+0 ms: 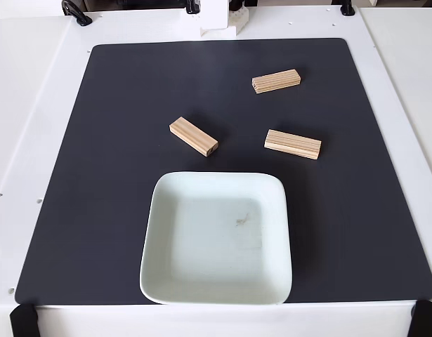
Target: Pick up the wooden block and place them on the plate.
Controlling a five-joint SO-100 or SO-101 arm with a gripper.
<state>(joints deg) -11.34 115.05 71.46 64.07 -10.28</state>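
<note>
The plate sits empty on the black mat; three wooden blocks lie beyond it. The gripper's state cannot be told. Grasping the nearest block across its narrow width seems best.

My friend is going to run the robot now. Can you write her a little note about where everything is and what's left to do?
Gripper: I can't see it in the fixed view, so I can't tell whether it is open or closed.
Blocks: three wooden blocks lie on the black mat, none touching another: the left block, the top right block and the right block.
Plate: the plate sits at the near edge of the mat, with just a small dark smudge in the middle.
Done: no block is on the plate yet.
Left: pick up each block and put it on the plate.
</note>
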